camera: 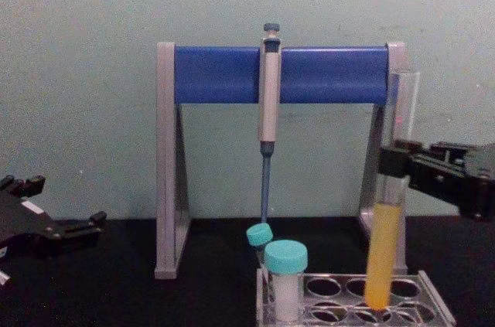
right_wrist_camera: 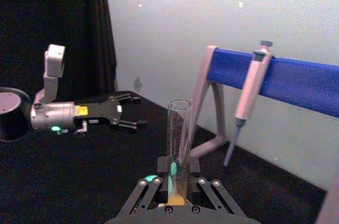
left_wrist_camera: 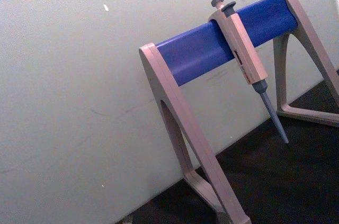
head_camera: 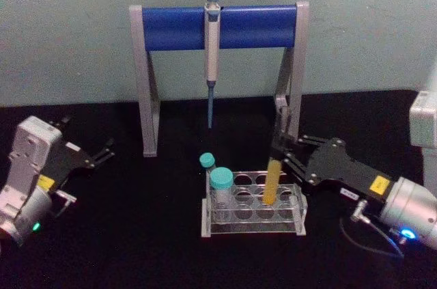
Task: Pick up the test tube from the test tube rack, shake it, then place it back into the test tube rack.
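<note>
Front of table: test tube rack (head_camera: 252, 229), a low clear tray with rows of round holes, sitting on the black table (head_camera: 136, 241). Two teal-capped vials stand in its left end, the bigger one (head_camera: 220, 181) in front and the smaller one (head_camera: 207, 161) behind it

The test tube (camera: 384, 250) is in the right half of the rack with its round bottom down inside a hole. It stands near upright with a slight lean, and the open top reaches well above the rack. Yellow-orange liquid fills the lower part and the upper glass is clear. Cannot tell if the bottom rests on the rack floor or is slightly lifted

The right gripper (camera: 396, 161) reaches in from the right side, level over the table. Its jaws are clamped on the test tube, pinching the glass just above the liquid line. The right wrist view looks along the black fingers, with the tube rising between them

The left gripper (right_wrist_camera: 135, 110) is parked low over the table at the far left, well apart from the rack. Its jaws are spread and hold nothing

Behind the rack is a grey-legged stand with a blue crossbar (head_camera: 218, 27). A pipette (head_camera: 212, 46) hangs from the bar near its middle, tip pointing down, above and behind the vials. A pale wall is at the back
</note>
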Robot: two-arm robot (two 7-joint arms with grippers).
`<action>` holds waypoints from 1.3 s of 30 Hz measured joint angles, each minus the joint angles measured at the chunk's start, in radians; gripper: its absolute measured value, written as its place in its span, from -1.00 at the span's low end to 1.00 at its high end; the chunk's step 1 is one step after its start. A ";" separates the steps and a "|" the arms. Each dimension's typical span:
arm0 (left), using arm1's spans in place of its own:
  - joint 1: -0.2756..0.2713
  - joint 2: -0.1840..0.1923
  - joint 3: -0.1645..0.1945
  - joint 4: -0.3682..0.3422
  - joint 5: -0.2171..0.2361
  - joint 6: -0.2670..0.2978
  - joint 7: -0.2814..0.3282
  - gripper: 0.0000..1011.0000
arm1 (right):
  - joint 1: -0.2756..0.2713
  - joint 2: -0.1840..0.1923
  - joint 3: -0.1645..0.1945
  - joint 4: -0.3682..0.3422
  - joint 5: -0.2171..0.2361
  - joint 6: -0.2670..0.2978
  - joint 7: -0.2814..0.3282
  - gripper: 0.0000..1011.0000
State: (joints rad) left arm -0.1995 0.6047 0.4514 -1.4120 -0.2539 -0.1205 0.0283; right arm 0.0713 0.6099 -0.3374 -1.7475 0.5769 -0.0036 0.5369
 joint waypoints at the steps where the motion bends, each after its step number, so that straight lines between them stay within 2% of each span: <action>1: 0.000 0.000 0.000 0.000 0.000 0.000 0.000 1.00 | 0.011 -0.005 -0.010 0.005 -0.001 0.002 0.004 -0.58; 4: 0.000 0.000 0.000 0.000 0.000 0.000 0.000 1.00 | 0.028 -0.015 -0.025 0.014 -0.003 0.004 0.007 -0.58; 6: 0.000 0.000 0.000 0.000 0.000 0.000 0.000 1.00 | 0.057 -0.033 -0.045 0.036 -0.011 0.005 0.006 -0.58; 12: 0.000 0.000 0.000 0.000 0.000 0.000 0.000 1.00 | 0.119 -0.072 -0.068 0.097 -0.034 0.009 -0.013 -0.58; 21: 0.000 0.000 0.000 0.000 0.000 0.000 0.000 1.00 | 0.167 -0.111 -0.063 0.168 -0.038 0.015 -0.042 -0.58; 29: 0.000 0.000 0.000 0.000 0.000 0.000 0.000 1.00 | 0.164 -0.108 -0.044 0.180 -0.039 0.016 -0.056 -0.58; 39: 0.000 0.000 0.000 0.000 0.000 0.000 0.000 1.00 | 0.136 -0.090 -0.014 0.160 -0.039 0.015 -0.065 -0.58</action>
State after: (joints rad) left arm -0.1995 0.6047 0.4514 -1.4120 -0.2539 -0.1205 0.0283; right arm 0.2072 0.5194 -0.3514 -1.5873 0.5378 0.0111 0.4718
